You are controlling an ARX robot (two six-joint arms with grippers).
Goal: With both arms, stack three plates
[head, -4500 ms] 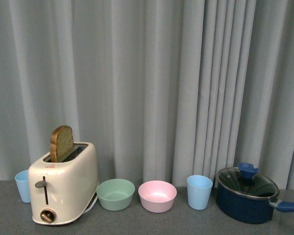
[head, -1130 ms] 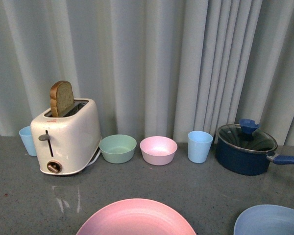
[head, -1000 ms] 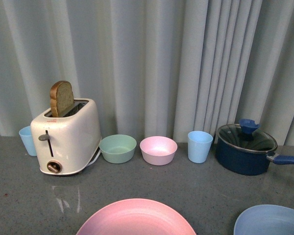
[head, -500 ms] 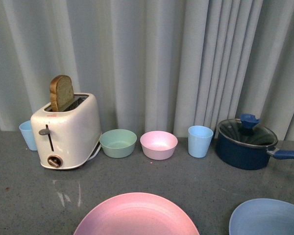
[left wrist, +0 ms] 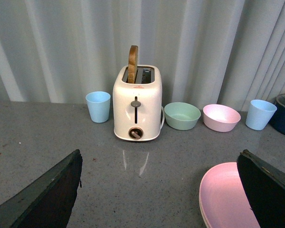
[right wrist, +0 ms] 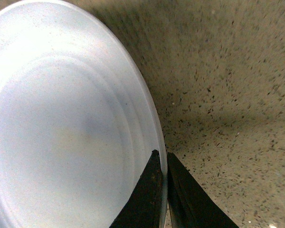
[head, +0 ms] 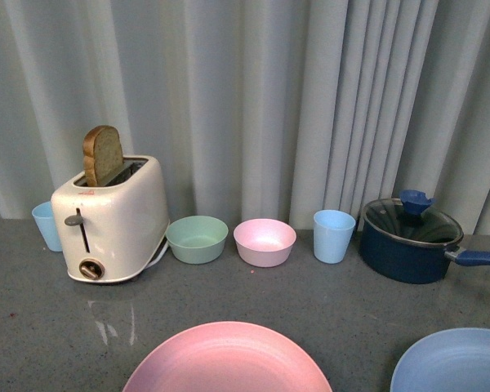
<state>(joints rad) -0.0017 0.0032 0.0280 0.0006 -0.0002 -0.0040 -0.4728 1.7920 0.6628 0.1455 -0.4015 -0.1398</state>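
A pink plate [head: 227,359] lies on the grey counter at the front centre. A light blue plate [head: 457,363] shows at the front right, cut off by the frame edge. Neither arm shows in the front view. In the right wrist view my right gripper [right wrist: 161,166] is shut on the rim of the light blue plate [right wrist: 66,133], one finger on each side of the rim. In the left wrist view my left gripper [left wrist: 159,194] stands wide open over bare counter. The pink plate [left wrist: 228,199] lies just inside one of its fingers [left wrist: 270,190].
Along the curtain stand a cream toaster [head: 114,220] with a slice of bread, a green bowl [head: 197,238], a pink bowl [head: 265,242], two light blue cups [head: 334,235] [head: 45,225] and a dark blue lidded pot [head: 408,241].
The front view has dipped since the earliest frame, bringing the pink and light blue plates into view. Over the last half second the light blue plate has edged slightly right.
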